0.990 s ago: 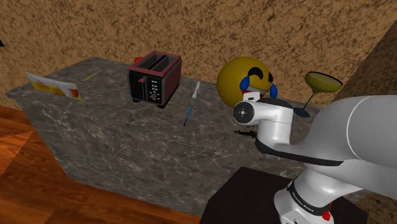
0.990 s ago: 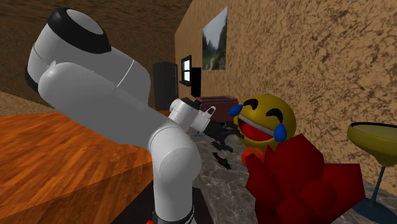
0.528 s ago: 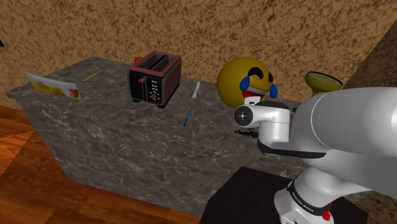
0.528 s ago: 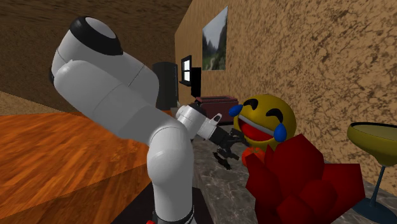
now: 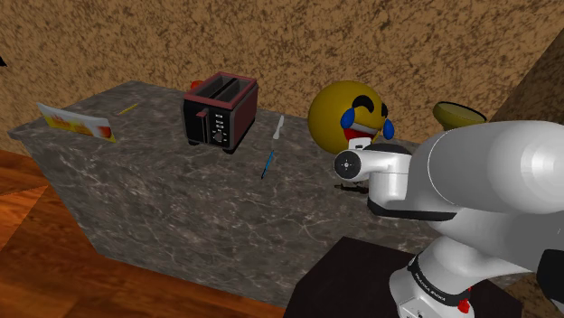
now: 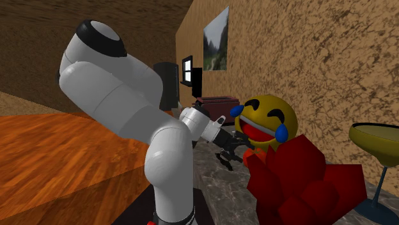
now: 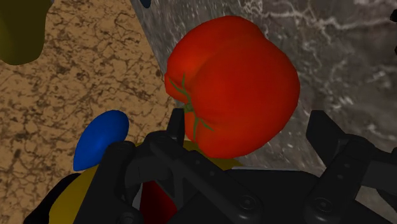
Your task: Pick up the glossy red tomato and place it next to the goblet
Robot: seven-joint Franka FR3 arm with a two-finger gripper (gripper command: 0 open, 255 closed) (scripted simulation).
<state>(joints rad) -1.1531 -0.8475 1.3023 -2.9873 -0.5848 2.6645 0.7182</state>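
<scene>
Two black fingers (image 7: pixel 326 133) of the gripper (image 7: pixel 248 130) straddle the glossy red tomato (image 7: pixel 232 86) on the grey marbled counter (image 7: pixel 343 57), open, holding nothing. Risk: uneven closing could roll it into the adjacent yellow emoji ball (image 5: pixel 348 108).

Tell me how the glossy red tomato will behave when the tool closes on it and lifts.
The glossy red tomato is round and lobed, so an off-centre nudge would probably roll it on the grey marbled counter. Its shiny skin looks smooth and may slip from the open tool unless clasped across its widest part.
</scene>
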